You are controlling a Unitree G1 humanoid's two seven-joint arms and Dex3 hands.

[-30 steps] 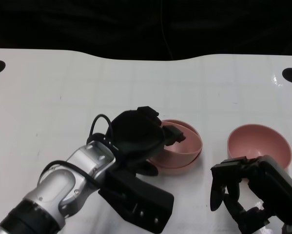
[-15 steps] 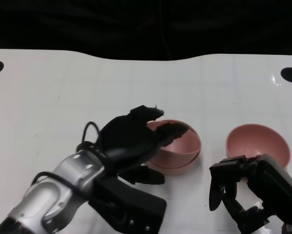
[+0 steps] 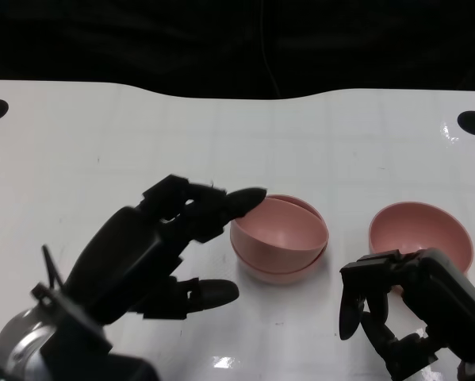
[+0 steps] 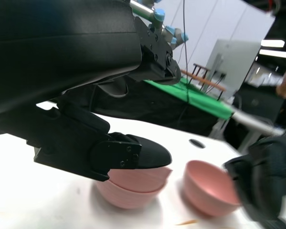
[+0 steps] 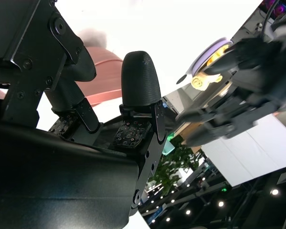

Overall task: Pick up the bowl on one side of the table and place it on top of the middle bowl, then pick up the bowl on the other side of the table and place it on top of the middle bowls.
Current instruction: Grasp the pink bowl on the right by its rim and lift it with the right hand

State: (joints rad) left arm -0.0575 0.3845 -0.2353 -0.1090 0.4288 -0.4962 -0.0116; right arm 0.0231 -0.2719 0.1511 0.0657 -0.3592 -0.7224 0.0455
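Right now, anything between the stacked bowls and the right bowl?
Nothing. In the head view only bare white table separates the stacked bowls from the right bowl; the right hand sits nearer the camera, below that gap.

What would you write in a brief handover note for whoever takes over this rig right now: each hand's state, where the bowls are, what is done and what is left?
Left hand: open, holding nothing, fingers spread, fingertips close to the rim of the stacked bowls.
Right hand: closed, empty, just in front of the right bowl, not touching it as far as the head view shows.
Done: one bowl sits nested, slightly tilted, in the middle bowl at the table's centre.
Left: pick up the right bowl, which stands upright and apart from the stack, and set it on top.
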